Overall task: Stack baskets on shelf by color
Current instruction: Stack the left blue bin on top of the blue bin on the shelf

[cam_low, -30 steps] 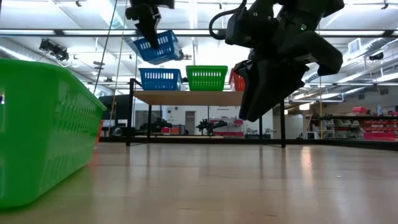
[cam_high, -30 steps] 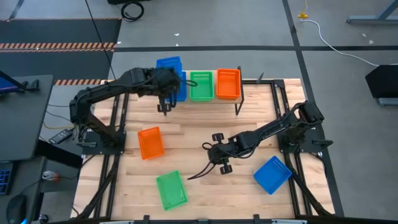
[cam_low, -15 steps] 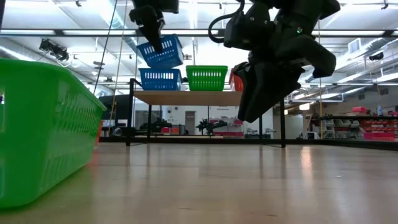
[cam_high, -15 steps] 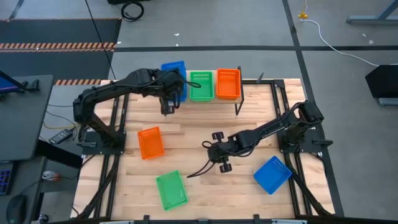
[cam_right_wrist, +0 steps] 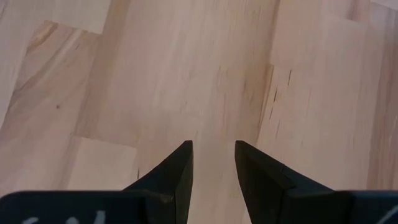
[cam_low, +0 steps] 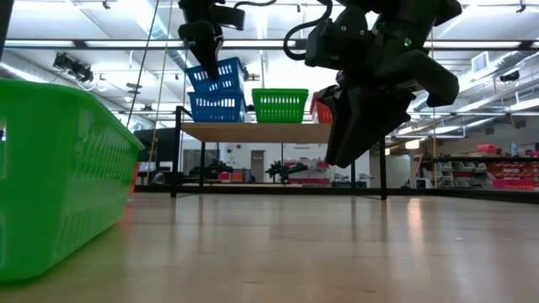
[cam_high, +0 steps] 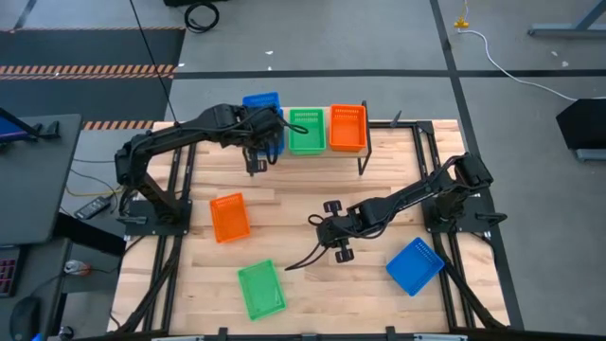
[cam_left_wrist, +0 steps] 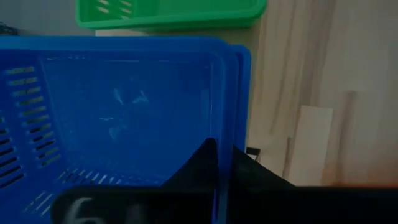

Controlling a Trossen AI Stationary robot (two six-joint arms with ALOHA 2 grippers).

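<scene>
My left gripper [cam_high: 258,128] is over the shelf's left end, shut on a blue basket [cam_low: 219,74] that it carries tilted. That basket hangs just above a second blue basket [cam_low: 217,108] standing on the shelf [cam_low: 269,132]. A green basket [cam_high: 305,130] and an orange basket [cam_high: 347,127] stand beside it on the plank. Three more baskets rest on their bottoms on the table: orange [cam_high: 229,217], green [cam_high: 260,289] and blue [cam_high: 415,265]. My right gripper [cam_right_wrist: 213,155] is open and hovers over bare wood mid-table [cam_high: 320,230]. My left gripper pinches one wall of the blue basket at its rim [cam_left_wrist: 225,134], with one finger [cam_left_wrist: 202,165] inside the basket and the other outside. The fingers come from above [cam_low: 204,42]. The basket is lifted clear and hangs tilted below them, over the blue basket on the shelf.
The shelf stands along the table's far edge on thin black legs [cam_low: 176,156]. The green basket on the table fills the low view's left [cam_low: 59,168]. Black frame rails [cam_high: 431,161] run along the table's sides. Bare wood lies between the loose baskets.
My left gripper has carried the blue basket a little toward the table's right and down, closer to the blue basket on the shelf. The carried basket stays tilted. My right gripper has kept still.
</scene>
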